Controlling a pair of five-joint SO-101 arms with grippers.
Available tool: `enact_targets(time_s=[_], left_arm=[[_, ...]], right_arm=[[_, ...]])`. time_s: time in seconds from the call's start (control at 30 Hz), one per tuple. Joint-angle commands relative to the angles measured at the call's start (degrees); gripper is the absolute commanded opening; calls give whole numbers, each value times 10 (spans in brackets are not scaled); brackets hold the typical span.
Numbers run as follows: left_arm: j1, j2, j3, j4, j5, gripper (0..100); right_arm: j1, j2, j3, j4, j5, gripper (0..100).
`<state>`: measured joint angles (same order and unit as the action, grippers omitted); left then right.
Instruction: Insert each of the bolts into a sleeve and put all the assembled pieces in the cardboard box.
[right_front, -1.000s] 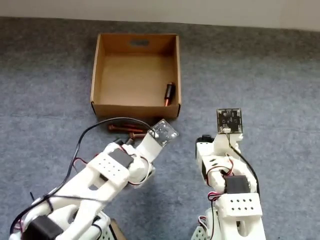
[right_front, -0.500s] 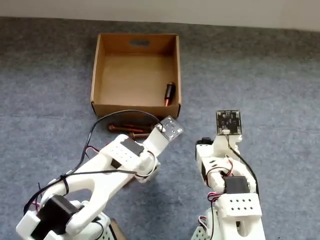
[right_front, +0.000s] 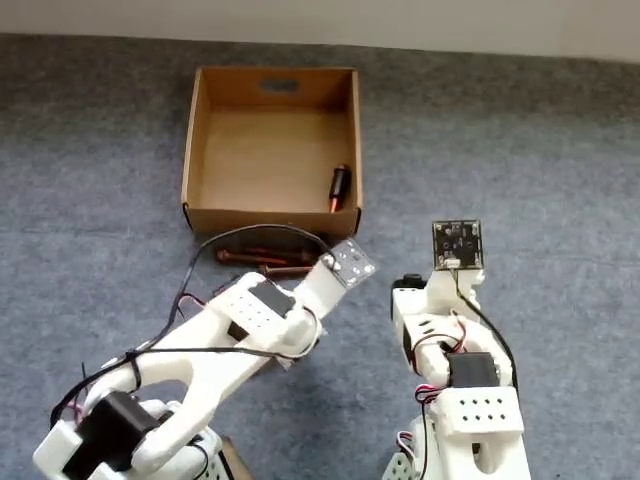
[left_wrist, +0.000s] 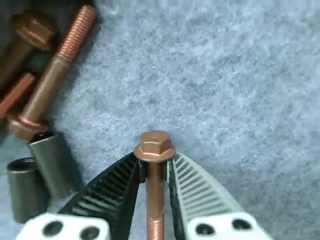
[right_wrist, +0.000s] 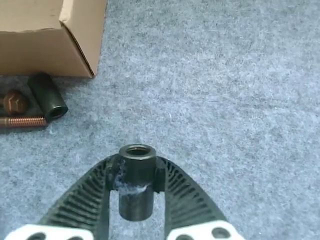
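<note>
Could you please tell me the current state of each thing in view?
left gripper: shut on bolt
right gripper: shut on sleeve, bore empty
cardboard box: open, one assembled piece inside
loose bolts: lying outside the box, no sleeves on
loose sleeve: lying empty beside the box

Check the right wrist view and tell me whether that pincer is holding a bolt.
No, the right pincer is clamped on a black sleeve, not a bolt.

Bolt pile (right_front: 250, 256) against cardboard box (right_front: 270, 218)
</note>
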<state>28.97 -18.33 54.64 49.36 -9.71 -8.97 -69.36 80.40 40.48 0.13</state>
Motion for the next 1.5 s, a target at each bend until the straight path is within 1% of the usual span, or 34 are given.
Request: enact_targets(time_s=[0.0, 0.1, 0.2, 0.27, 0.33, 0.4, 0.47, 0.53, 0.63, 0.77, 0.87, 0.97, 1.1, 1.2, 1.33, 1.47], left_arm=[[-21, -125, -18, 44, -3, 7], [-21, -242, -7, 76, -2, 8], [-21, -342, 3, 77, -1, 8], [-21, -393, 1, 62, 0, 8], [-21, -430, 0, 25, 3, 8], [-29, -458, 1, -25, 33, 8], [-39, -473, 1, -82, 72, 10], [-41, -484, 0, -138, 93, 10], [-48, -483, 1, -215, 119, 8], [-47, -483, 0, -302, 156, 9], [-44, -482, 1, -377, 158, 9], [-31, -481, 1, -425, 158, 9], [16, -465, -5, -461, 158, 9], [45, -407, -53, -467, 158, 9], [58, -328, -129, -444, 158, 9], [60, -300, -159, -421, 158, 9]], right_arm=[[3, -52, 9, -7, -5, 6], [-6, -153, 45, -3, -5, 6], [-19, -266, 65, 36, -5, 6], [-26, -330, 68, 60, -5, 6], [-36, -367, 71, 64, -5, 6], [-49, -351, 67, 46, -5, 6], [-61, -339, 71, 0, -5, 6], [-70, -338, 75, -57, -5, 6], [-81, -338, 95, -158, -4, 6], [-98, -338, 138, -255, -1, 6], [-98, -338, 164, -309, -1, 6], [-97, -338, 176, -330, -1, 6], [-97, -338, 178, -332, -1, 6], [-97, -338, 179, -329, -1, 6], [-94, -336, 180, -328, -1, 6], [-94, -333, 180, -328, -1, 6]])
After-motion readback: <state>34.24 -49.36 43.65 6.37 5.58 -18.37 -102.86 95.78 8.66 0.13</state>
